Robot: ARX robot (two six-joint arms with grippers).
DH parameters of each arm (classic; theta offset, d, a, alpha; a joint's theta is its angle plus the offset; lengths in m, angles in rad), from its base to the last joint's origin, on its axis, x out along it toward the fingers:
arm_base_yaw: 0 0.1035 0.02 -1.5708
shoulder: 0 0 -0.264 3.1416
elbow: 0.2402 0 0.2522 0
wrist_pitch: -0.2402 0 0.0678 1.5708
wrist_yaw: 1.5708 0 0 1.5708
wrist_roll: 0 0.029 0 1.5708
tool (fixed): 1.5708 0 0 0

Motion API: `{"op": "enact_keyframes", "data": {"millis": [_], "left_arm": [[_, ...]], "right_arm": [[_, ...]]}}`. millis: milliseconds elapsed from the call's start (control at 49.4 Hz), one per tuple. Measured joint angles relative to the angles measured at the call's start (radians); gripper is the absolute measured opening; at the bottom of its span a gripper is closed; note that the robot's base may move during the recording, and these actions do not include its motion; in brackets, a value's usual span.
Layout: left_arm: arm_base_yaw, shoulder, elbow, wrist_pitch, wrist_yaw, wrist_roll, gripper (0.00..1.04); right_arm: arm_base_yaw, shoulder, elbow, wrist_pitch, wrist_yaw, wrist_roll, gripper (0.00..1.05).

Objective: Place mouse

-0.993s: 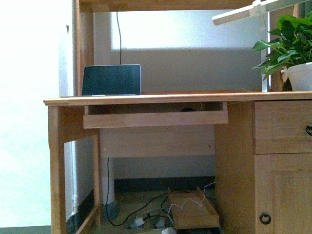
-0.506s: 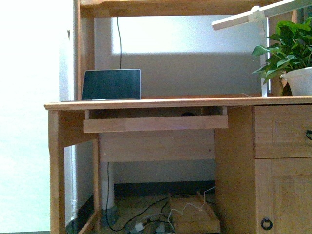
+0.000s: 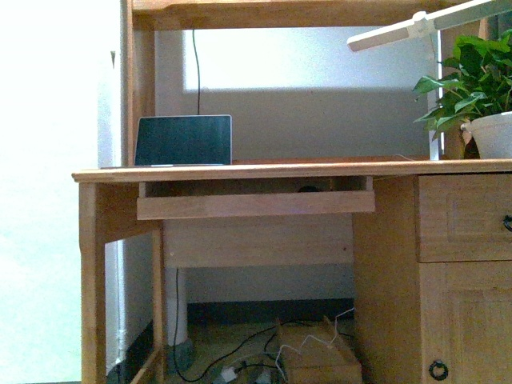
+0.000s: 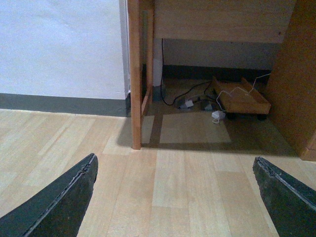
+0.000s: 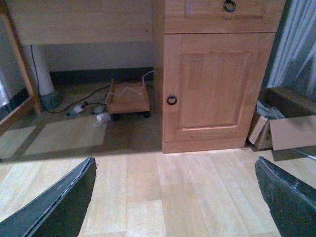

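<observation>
In the front view a pull-out tray (image 3: pixel 256 204) hangs under the wooden desk top (image 3: pixel 288 170). A small dark rounded shape (image 3: pixel 308 189) peeks over the tray's front lip; it looks like the mouse, mostly hidden. Neither arm shows in the front view. My left gripper (image 4: pixel 175 197) is open and empty, low over the wooden floor in front of the desk's left leg (image 4: pixel 134 74). My right gripper (image 5: pixel 175 197) is open and empty over the floor in front of the cabinet door (image 5: pixel 212 84).
A laptop (image 3: pixel 183 140) stands open on the desk at the left. A potted plant (image 3: pixel 480 88) and a white lamp arm (image 3: pixel 416 24) are at the right. A drawer and a cabinet door below it fill the desk's right side (image 3: pixel 464 220). Cables and a low wooden trolley (image 4: pixel 242 96) lie under the desk. Cardboard (image 5: pixel 291 131) lies right of the cabinet.
The desk and everything on it sit slightly lower in the front view than a second ago, so the camera's view has shifted upward a little. Nothing on the desk has moved.
</observation>
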Motion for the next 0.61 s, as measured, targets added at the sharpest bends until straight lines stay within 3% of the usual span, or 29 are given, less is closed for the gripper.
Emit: {"op": "enact_keyframes", "data": {"millis": [608], "left_arm": [[0.000,0.000,0.000,0.000,0.000,0.000,0.97]], "right_arm": [[0.000,0.000,0.000,0.000,0.000,0.000,0.97]]}}
